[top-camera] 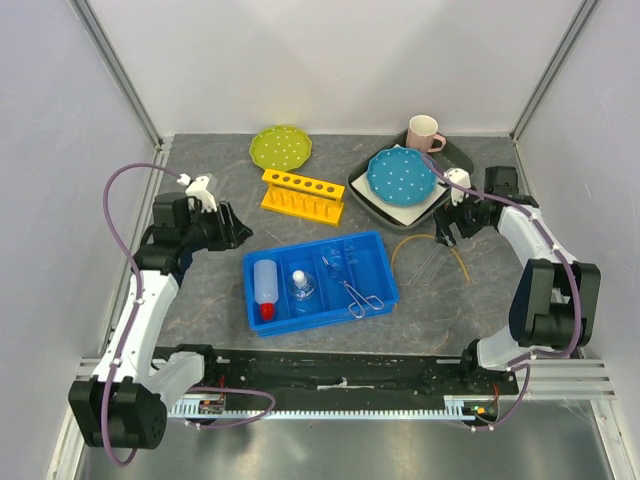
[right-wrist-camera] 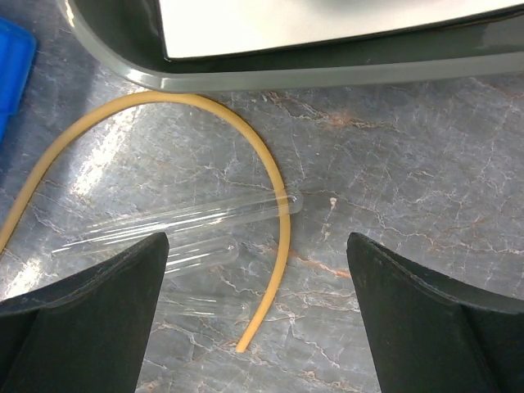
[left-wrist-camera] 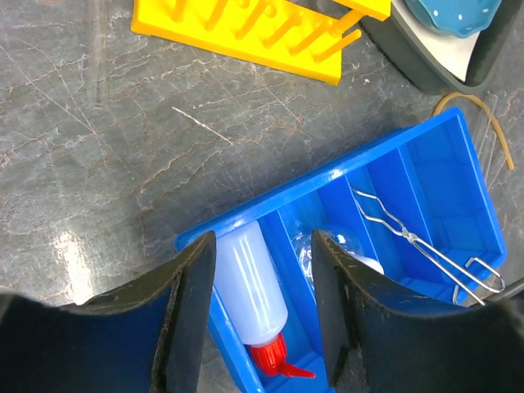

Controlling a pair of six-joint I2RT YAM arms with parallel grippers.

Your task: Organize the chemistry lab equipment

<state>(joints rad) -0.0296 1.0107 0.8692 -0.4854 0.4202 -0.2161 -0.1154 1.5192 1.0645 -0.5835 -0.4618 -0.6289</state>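
Observation:
A blue divided tray sits mid-table. Its left compartment holds the white squeeze bottle with a red nozzle. The clear flask lies in the middle one, and the metal tongs lie to its right. My left gripper hovers open beside the tray's left end. In the left wrist view the bottle shows between the fingers, lying below in the tray, not gripped. The tan tubing lies on the table right of the tray. My right gripper stands wide open above the tubing's free end.
Three clear test tubes lie under and beside the tubing. A yellow rack stands behind the blue tray. At the back are a green dotted plate, a pink mug and a grey tray carrying a blue dotted plate.

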